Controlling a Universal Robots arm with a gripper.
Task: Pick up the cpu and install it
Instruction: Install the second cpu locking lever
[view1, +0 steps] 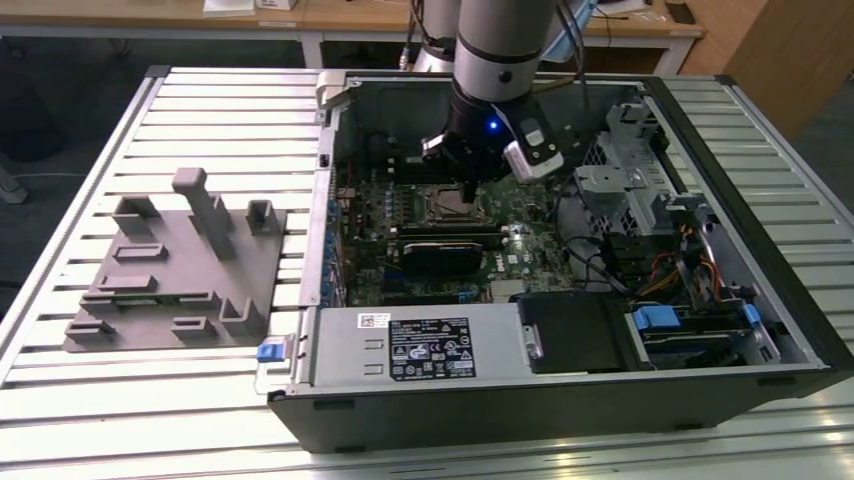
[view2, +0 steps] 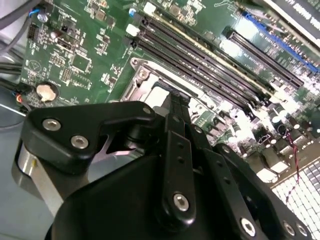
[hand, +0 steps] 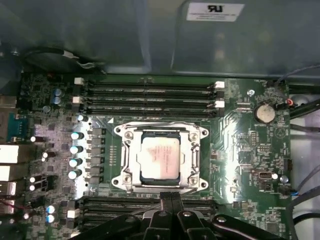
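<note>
A robot arm hangs inside an open computer case (view1: 747, 330) on a slatted table (view1: 80, 140), its gripper (view1: 470, 178) poised just above the motherboard (hand: 250, 145). In the first wrist view the cpu (hand: 160, 157) lies flat in its socket (hand: 161, 156), pale metal top up, ringed by the steel retention frame, with memory slots (hand: 150, 97) running along both sides. The gripper's two fingers (hand: 171, 207) appear pressed together with nothing between them, their tips near the socket's edge and apart from the chip. The same closed pair shows in the second wrist view (view2: 176, 130), hovering over the socket.

The chip looks light, thin and rigid, and likely fragile: its smooth lid would be slippery, and the contact side should not be scraped. Its bare opposite edges seem the safest place for a hold. A grey fixture (view1: 174, 270) sits on the table beside the case.
</note>
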